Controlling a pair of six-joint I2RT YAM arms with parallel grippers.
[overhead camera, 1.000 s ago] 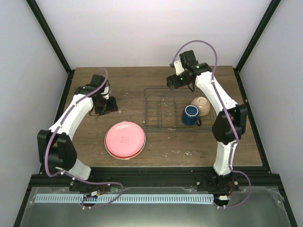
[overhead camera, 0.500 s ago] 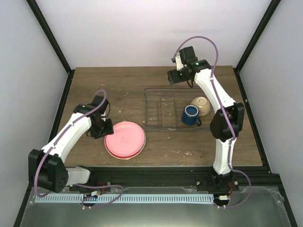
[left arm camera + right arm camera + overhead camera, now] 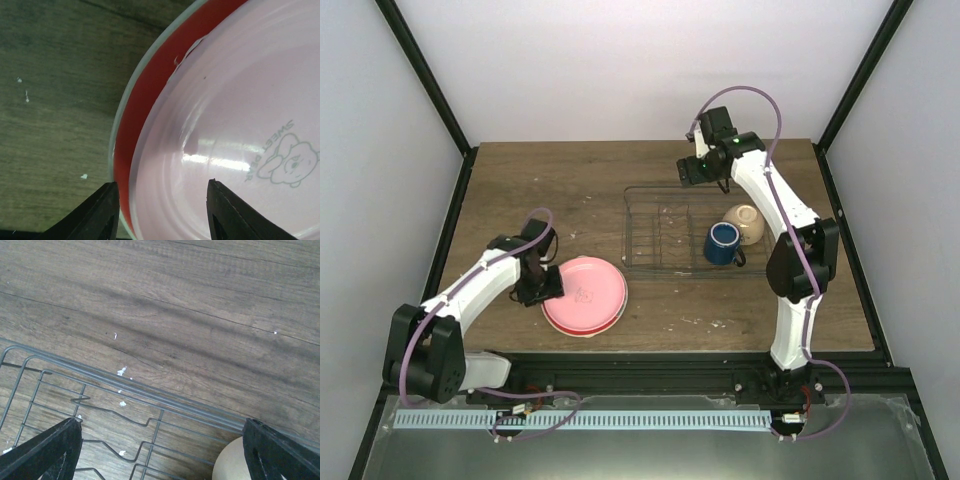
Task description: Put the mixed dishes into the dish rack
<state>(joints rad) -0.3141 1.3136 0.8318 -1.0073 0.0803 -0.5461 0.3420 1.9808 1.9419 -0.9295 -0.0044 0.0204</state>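
- Left tool (image 3: 538, 283) has swung from the far left of the desk (image 3: 570, 190) down to the left edge of the plate stack. It's now right at the rim.
- Its wrist view shows the tool (image 3: 162, 210) partly open and not gripping anything. One finger (image 3: 97, 212) is over bare desk outside the rim and the other is over the pink plate (image 3: 225, 125).
- The stack is still on the desk just left of the rack (image 3: 624, 230). The pink plate (image 3: 585, 293) is on top and the red plate (image 3: 145, 100) is under it. A pale plate (image 3: 114, 150) peeks out at the very bottom.
- Right tool (image 3: 692, 172) only shifted a little. It hangs above the rack's back edge.
- From its own camera the right tool (image 3: 165, 450) is wide open and empty. Below it there's just rack wire (image 3: 125, 390), wood and the edge of the bowl.
- Mug (image 3: 722, 243) and bowl (image 3: 745, 223) haven't budged. They look parked in the rack's right end, with the bowl upside down.
- My read: the cups are done and the plates are next. The left tool looks lined up to pinch the pink plate's rim.
- I'd watch that pinch, since the rims are stacked tight and it could catch the red plate too or just skid the pile.
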